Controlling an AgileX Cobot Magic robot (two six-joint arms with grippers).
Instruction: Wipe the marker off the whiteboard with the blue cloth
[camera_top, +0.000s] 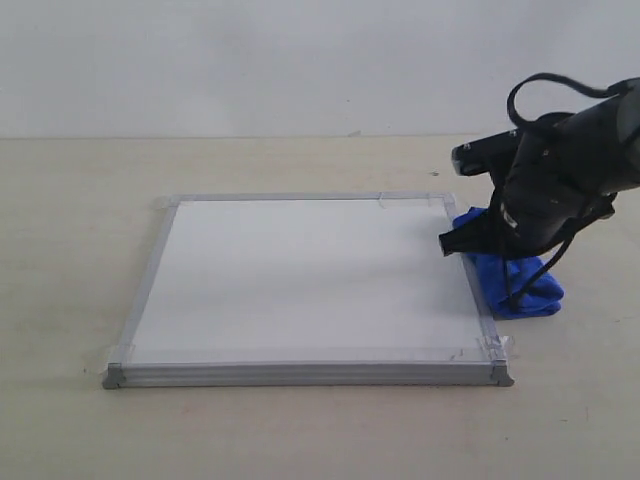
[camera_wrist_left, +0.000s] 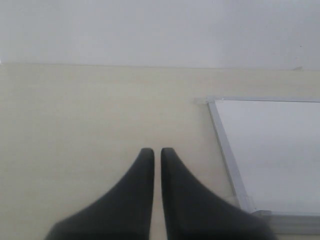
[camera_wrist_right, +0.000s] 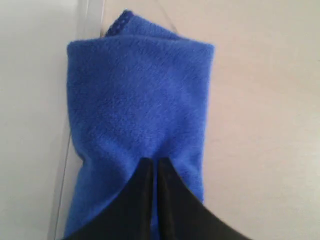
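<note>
The whiteboard (camera_top: 310, 280) lies flat on the table, and no marker line shows on its white face. The blue cloth (camera_top: 527, 290) sits bunched against the board's right frame, partly on the table. My right gripper (camera_top: 500, 250) hangs low over it. In the right wrist view the cloth (camera_wrist_right: 140, 90) spreads out past the fingertips, beside the whiteboard (camera_wrist_right: 30, 100). There the right gripper (camera_wrist_right: 155, 161) is shut, with only a sliver of blue in the slit. My left gripper (camera_wrist_left: 157, 150) is shut on nothing, above bare table near a corner of the whiteboard (camera_wrist_left: 275, 150). It is out of the exterior view.
The pale wooden table (camera_top: 80, 200) runs back to a white wall (camera_top: 250, 60). Clear tape (camera_top: 495, 345) holds the board's corners. The right arm's black cables (camera_top: 560, 85) loop above its wrist.
</note>
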